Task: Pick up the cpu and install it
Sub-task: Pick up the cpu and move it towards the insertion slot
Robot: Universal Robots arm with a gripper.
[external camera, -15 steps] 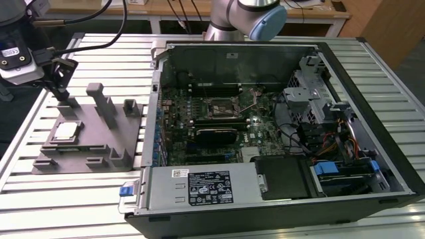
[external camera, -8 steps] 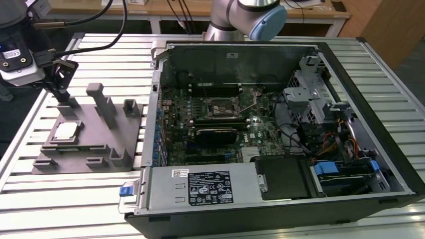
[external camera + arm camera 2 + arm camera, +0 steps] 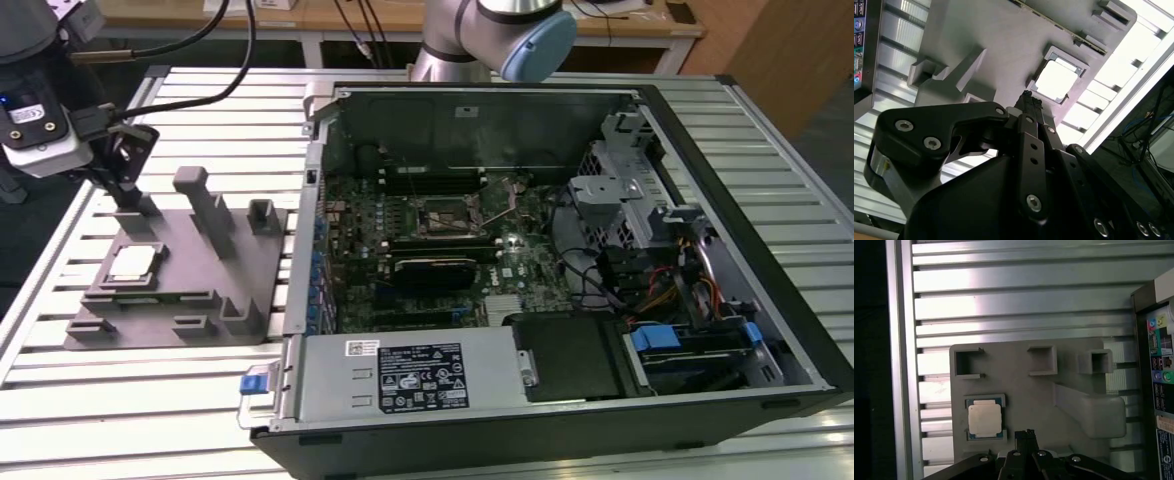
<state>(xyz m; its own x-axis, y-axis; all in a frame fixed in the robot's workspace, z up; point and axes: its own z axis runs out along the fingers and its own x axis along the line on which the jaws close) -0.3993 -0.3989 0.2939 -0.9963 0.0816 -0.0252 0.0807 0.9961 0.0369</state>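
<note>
The gripper [image 3: 131, 200] hangs low over the grey fixture [image 3: 174, 275] at the exterior view's left. Its black fingers [image 3: 1020, 442] are pressed together into one narrow tip with nothing between them. In both wrist views that tip [image 3: 1026, 432] [image 3: 1029, 100] hovers over bare fixture plate just beside the cpu [image 3: 985, 419] and not over it; it does not touch the plate. The cpu [image 3: 134, 262] lies flat, pale metal top up, in a square framed recess near the fixture's edge on the exterior view's left. In the second wrist view it [image 3: 1056, 80] shows bright white just past the fingertip. The fixture [image 3: 1019, 400] also carries several upright blocks and open square pockets. A tall post [image 3: 194, 190] stands to the exterior view's right of the gripper. The fixture rests on a slatted aluminium surface [image 3: 134, 400], just beside an open computer case [image 3: 561, 425] that lies on its side. Inside the case, the motherboard [image 3: 521, 270] faces up. Its dark square socket [image 3: 445, 215] with a metal frame sits near the middle, well apart from the cpu. A black rectangular block [image 3: 434, 272] lies just below the socket in the exterior view. A silver power supply [image 3: 400, 375] with a label fills the case's near corner. The arm's base joint [image 3: 494, 30] rises behind the case.
</note>
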